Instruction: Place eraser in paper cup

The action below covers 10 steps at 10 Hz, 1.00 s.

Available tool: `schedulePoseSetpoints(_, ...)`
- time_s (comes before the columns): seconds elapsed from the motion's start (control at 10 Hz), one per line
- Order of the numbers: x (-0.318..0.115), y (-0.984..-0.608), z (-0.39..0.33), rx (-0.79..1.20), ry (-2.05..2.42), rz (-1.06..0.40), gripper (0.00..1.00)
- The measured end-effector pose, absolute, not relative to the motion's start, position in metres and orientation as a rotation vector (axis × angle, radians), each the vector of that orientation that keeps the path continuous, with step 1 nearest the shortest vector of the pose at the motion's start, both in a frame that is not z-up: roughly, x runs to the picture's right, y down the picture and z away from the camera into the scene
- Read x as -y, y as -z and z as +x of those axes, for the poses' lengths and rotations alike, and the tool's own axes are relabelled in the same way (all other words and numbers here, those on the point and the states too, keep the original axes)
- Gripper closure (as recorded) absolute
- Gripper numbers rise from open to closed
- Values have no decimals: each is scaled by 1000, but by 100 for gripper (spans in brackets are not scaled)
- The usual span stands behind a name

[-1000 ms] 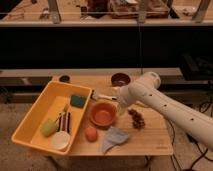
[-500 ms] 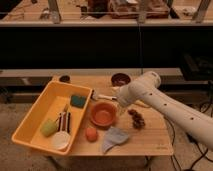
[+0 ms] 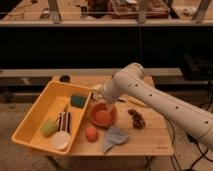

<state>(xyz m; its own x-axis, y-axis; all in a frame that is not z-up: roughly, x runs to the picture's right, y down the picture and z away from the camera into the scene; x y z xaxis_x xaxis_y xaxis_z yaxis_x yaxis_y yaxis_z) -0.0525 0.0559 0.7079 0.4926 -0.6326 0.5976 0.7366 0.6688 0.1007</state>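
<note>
The eraser (image 3: 64,121), a dark striped block, lies in the yellow tray (image 3: 37,111) on the left side of the table. The white paper cup (image 3: 61,140) stands just in front of it in the tray's near corner. My gripper (image 3: 100,96) is at the end of the white arm, over the tray's right rim and the far edge of the orange bowl (image 3: 103,115). It is well above and to the right of the eraser and holds nothing that I can see.
The tray also holds a teal sponge (image 3: 78,100) and a yellow-green oblong object (image 3: 49,127). On the table lie an orange ball (image 3: 91,133), a grey-blue cloth (image 3: 115,137), a dark brown cluster (image 3: 136,118) and a dark round thing (image 3: 64,78) at the back.
My arm has swung left, bringing the gripper from right of the orange bowl to the tray's right rim. It now hides the dark maroon bowl at the back.
</note>
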Motion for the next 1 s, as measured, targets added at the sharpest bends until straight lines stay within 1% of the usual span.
schedulePoseSetpoints(0.1, -59, -703, -66, 662, 902, -168, 20)
schedulePoseSetpoints(0.2, -69, -693, -99, 687, 1058, -146, 20)
schedulePoseSetpoints(0.4, -83, -681, -141, 701, 1273, -109, 20)
schedulePoseSetpoints(0.6, -96, -667, -200, 687, 1556, -40, 20)
schedulePoseSetpoints(0.8, -98, -661, -224, 669, 1667, -8, 20)
schedulePoseSetpoints(1.0, -99, -661, -227, 663, 1689, -3, 20)
